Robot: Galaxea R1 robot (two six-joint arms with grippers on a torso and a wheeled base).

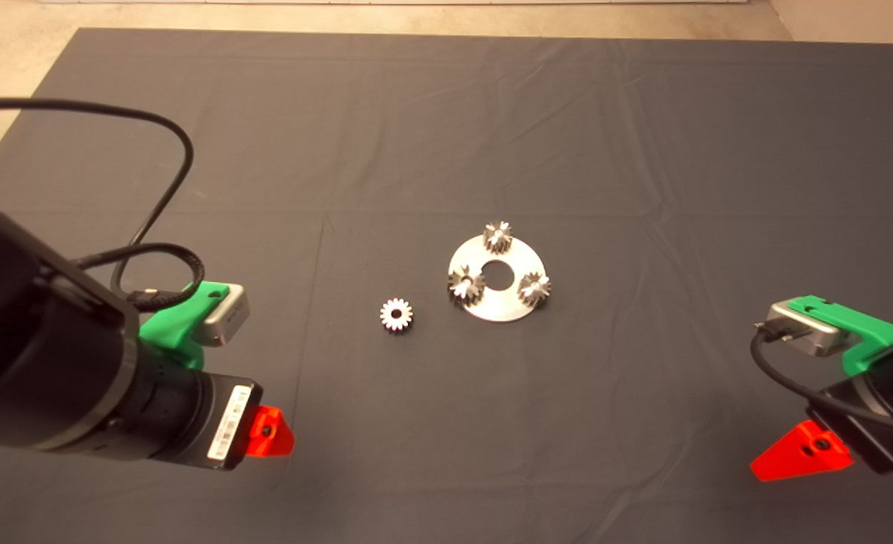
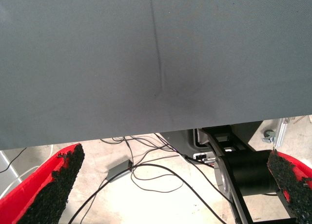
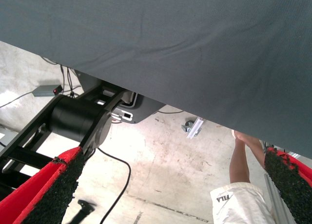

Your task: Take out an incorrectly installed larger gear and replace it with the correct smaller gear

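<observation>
Both pincers, left (image 2: 165,185) and right (image 3: 170,190), gape apart; shorts (image 3: 239,204) read "FILA".

1. Bare mat (image 1: 643,151) lies open on every side of the round plate (image 1: 508,308).
2. A loose gear (image 1: 396,313) lies near the plate's left side, apart from it.
3. Three gears crowd the plate's rim.

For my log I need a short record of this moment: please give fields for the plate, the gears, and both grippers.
plate: round silver plate with a centre hole, mid-mat
gears on plate: three; which is the larger gear, cannot tell
loose gear: smaller gear, flat on the mat, left of the plate, apart from it
left gripper: open, empty, lower left
right gripper: open, empty, lower right
</observation>
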